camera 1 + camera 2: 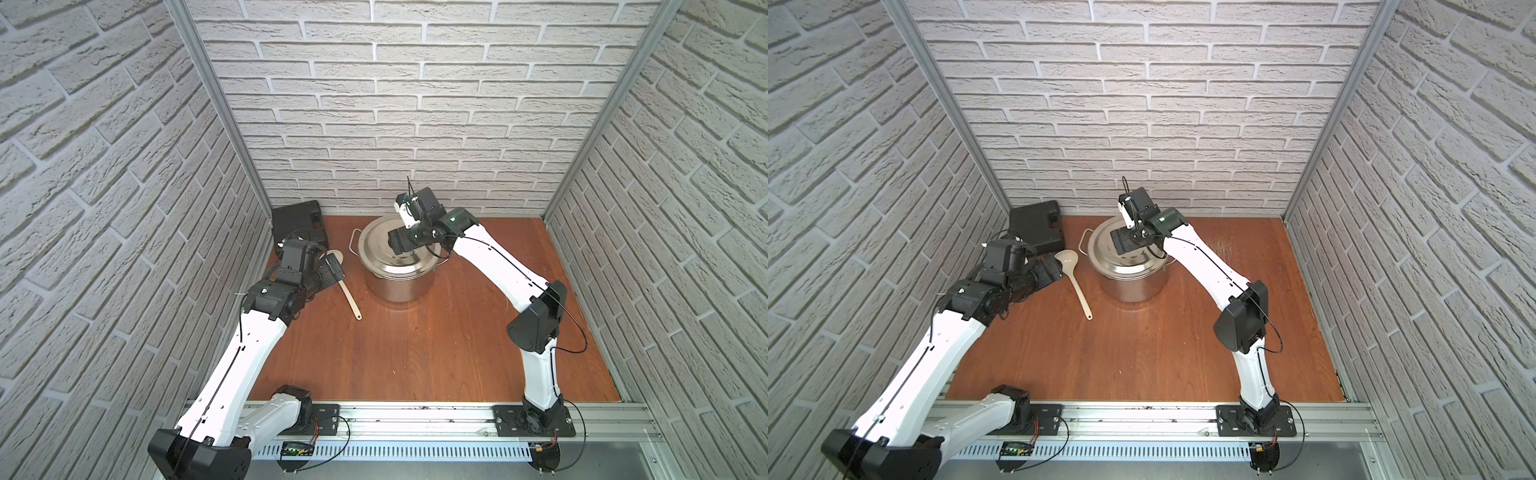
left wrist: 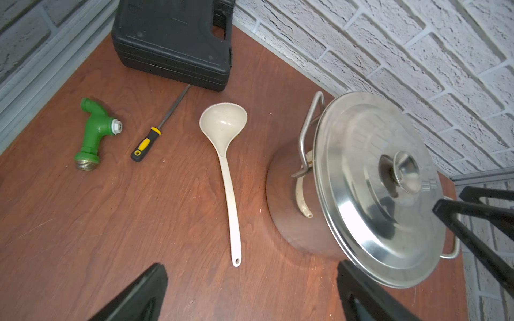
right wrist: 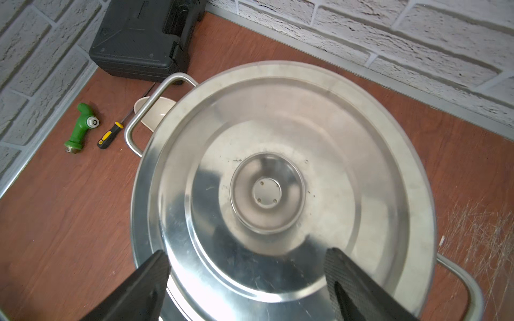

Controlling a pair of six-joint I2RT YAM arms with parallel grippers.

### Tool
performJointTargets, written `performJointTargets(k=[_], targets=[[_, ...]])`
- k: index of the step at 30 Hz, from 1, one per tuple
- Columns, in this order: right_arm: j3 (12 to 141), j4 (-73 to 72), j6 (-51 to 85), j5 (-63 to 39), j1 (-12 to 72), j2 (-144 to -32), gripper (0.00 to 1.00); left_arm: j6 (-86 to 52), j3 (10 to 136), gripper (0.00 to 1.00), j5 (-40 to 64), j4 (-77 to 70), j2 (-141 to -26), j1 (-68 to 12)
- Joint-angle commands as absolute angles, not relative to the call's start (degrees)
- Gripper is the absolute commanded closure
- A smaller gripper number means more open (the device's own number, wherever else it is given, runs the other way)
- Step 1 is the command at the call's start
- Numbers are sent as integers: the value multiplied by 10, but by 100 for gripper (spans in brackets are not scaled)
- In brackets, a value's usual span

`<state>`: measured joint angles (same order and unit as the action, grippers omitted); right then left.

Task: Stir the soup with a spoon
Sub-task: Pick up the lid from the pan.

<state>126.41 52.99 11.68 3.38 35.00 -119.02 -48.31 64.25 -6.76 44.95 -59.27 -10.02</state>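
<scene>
Glossy steel pot, matt plastic ladle

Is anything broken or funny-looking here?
The brown wooden table has pale scratches beside the lidded shiny steel stockpot. A green plastic tap and a yellow-and-black-handled file lie near the cream plastic ladle, odd among cookware.

The pot (steel, lidded) sits under the right tool; the spoon lies just beside it.

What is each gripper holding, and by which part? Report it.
Nothing is held. The left gripper stands open near the ladle; the right gripper stands open over the lid, clear of its knob.
</scene>
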Motion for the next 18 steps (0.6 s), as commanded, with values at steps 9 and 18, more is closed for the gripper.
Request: performJointTargets(k=[9, 18], targets=[[1309, 545, 114, 80, 353, -1242, 10, -482, 640, 1, -61, 443, -600, -77], [1325, 534, 118, 77, 353, -1268, 19, -482, 649, 2, -58, 441, -621, -76]])
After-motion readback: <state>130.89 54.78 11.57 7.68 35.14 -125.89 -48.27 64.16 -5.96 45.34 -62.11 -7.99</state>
